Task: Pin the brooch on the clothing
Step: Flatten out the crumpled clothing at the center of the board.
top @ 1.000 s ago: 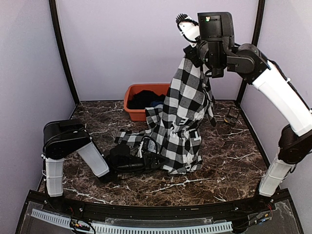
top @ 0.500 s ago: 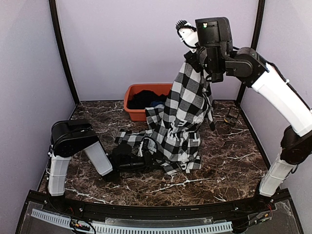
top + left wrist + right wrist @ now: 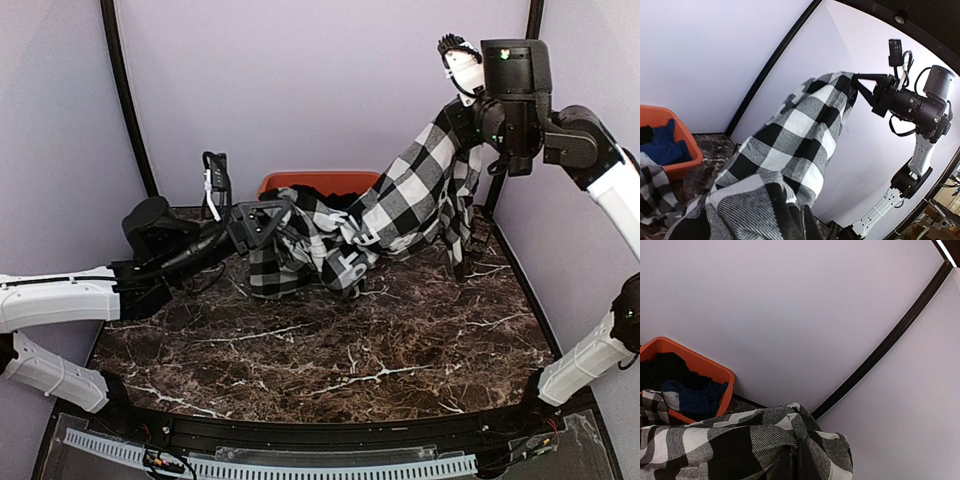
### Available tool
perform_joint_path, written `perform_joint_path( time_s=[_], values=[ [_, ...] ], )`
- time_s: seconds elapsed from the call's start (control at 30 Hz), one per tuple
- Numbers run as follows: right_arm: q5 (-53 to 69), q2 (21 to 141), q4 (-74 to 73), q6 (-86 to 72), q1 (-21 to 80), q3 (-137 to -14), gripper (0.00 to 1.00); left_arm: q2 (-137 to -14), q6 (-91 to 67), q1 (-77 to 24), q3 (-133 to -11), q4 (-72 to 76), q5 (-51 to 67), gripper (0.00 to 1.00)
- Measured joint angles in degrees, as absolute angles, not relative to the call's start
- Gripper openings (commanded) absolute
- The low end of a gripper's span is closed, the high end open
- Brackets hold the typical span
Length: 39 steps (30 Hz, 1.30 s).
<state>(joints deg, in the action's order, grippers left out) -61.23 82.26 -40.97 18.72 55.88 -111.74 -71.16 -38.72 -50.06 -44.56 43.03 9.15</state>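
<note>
Checked clothing (image 3: 405,195) covering left gripper (image 3: 274,215), right gripper (image 3: 456,106)

Pale lilac walls (image 3: 300,90) close the space in at the back and on both sides, plain and evenly lit, with no hard shadows on them. A thin black post (image 3: 128,100) runs up the back left corner and another post (image 3: 536,15) up the back right. The table (image 3: 400,350) is dark brown marble veined in white. A black rail (image 3: 300,432) and a white slotted strip (image 3: 300,468) edge its near side. An orange tub (image 3: 320,181) sits at the back wall.
</note>
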Motion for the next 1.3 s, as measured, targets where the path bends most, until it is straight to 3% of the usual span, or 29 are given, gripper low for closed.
perform_joint_path(
  time_s=[0.17,0.33,0.53,0.67,0.9,1.07,1.3],
  values=[
    [-58.7,78.11,-48.53,10.02,58.78,-111.98,0.0,-59.02,-30.79,-51.29,-48.53,22.9,2.28,0.01],
    [-59.46,73.06,-54.72,1.83,70.72,-111.98,0.0,-50.68,-25.61,-56.03,-52.53,3.03,-5.3,0.01],
    [-65.91,72.79,-60.4,-4.91,76.93,-113.36,0.0,-41.43,-21.63,-60.75,-58.37,-9.85,-13.56,0.01],
    [-70.59,75.35,-59.0,-4.47,72.84,-112.27,0.0,-41.19,-19.18,-61.04,-62.04,-14.02,-25.06,0.01],
    [-66.63,75.18,-51.05,2.42,53.45,-102.5,0.0,-54.63,-15.46,-57.49,-63.4,-18.59,-38.65,0.01],
    [-62.13,76.69,-44.31,10.31,53.47,-108.81,0.0,-59.13,-8.27,-56.84,-65.87,-16.84,-38.44,0.01],
    [-52.56,79.59,-29.47,23.62,57.93,-125.01,0.0,-59.02,3.86,-56.84,-82.06,-4.62,-33.98,0.01]
  ],
)
